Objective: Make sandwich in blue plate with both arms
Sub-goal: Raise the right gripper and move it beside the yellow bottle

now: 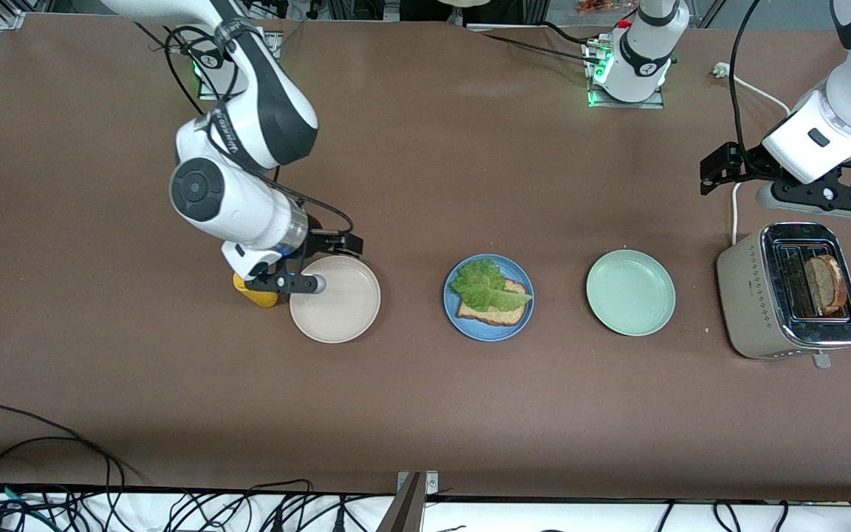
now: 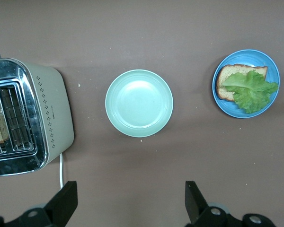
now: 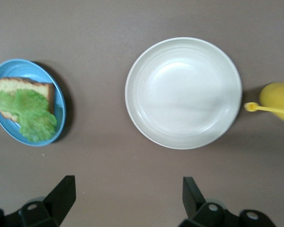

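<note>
Nearest my front camera is the toaster (image 1: 761, 303), at the left arm's end of the table, with a slice of brown bread (image 1: 826, 284) standing in one of its slots. From the right arm's end across, I first see a yellow bottle (image 1: 255, 294), partly hidden under the right gripper (image 1: 285, 283). That gripper hangs over the bottle and the rim of the cream-white plate (image 1: 344, 318), which lies just beside the bottle and has nothing on it. In the right wrist view I can see its fingers (image 3: 61, 194) spread wide apart, holding nothing.

Next along the row is the blue plate (image 1: 473, 325), about midway down the table. On it lies one slice of white bread (image 1: 503, 316) with a ruffled lettuce leaf (image 1: 484, 288) on top; the leaf reaches over the plate's rim on the side away from my camera. I see no second slice on it, so the sandwich is open.

Beside that, well apart, sits the pale green plate (image 1: 631, 292), bare. The toaster follows it.

My left gripper (image 1: 824, 194) hovers high above the table, a little beyond the toaster's edge that lies farther from the camera. The left wrist view shows its fingers (image 2: 64, 201) wide apart and empty.
</note>
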Controlling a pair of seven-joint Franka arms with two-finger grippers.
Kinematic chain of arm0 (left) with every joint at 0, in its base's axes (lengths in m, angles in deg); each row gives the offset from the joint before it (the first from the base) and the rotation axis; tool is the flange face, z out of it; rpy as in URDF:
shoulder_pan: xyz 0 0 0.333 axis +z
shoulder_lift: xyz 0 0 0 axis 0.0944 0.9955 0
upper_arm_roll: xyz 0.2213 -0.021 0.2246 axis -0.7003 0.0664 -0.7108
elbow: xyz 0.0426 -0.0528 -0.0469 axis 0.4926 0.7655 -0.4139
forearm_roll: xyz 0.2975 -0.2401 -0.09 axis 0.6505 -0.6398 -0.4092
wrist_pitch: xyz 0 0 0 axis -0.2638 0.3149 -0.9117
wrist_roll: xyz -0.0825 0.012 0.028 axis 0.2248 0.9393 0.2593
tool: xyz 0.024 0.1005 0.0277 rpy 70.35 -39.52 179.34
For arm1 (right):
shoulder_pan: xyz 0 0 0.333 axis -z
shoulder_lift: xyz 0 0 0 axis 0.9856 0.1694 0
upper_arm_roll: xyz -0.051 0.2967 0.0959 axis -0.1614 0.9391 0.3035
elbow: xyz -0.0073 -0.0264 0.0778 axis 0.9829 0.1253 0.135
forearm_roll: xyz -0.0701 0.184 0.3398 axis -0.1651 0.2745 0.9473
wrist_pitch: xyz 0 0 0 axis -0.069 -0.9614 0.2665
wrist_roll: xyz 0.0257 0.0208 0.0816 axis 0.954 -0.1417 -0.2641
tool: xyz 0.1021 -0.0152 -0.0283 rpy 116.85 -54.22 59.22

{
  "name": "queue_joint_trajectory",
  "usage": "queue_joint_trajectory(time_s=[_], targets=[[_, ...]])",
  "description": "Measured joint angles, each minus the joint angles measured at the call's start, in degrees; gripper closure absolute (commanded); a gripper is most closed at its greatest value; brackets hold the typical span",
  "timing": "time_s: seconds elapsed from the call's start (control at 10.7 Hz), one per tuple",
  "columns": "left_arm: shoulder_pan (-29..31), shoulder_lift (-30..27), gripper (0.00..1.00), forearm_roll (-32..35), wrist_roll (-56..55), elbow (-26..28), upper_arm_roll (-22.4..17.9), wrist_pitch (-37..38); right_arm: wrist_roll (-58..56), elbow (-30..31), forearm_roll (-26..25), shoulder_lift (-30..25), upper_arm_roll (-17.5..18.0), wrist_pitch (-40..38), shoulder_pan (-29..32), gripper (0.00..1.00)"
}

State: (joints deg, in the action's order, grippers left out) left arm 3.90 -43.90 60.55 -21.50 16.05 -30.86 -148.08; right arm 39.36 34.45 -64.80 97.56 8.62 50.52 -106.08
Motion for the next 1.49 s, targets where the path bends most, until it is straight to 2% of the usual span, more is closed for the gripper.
queue_joint_trajectory(time_s=[0.19, 0.47, 1.49], targets=[[0.0, 0.02, 0.0, 0.0, 0.0, 0.0, 0.0, 0.0, -6.89, 2.75, -0.1, -3.73, -0.05, -3.34, 3.02, 0.0], [0.0, 0.04, 0.0, 0.0, 0.0, 0.0, -0.01, 0.0, -18.99, 3.87, -3.45, -7.04, -0.04, -6.67, 7.47, 0.0], [0.01, 0.08, 0.0, 0.0, 0.0, 0.0, -0.01, 0.0, -77.16, 5.89, -3.46, -5.39, 0.04, -6.75, 22.86, 0.0]])
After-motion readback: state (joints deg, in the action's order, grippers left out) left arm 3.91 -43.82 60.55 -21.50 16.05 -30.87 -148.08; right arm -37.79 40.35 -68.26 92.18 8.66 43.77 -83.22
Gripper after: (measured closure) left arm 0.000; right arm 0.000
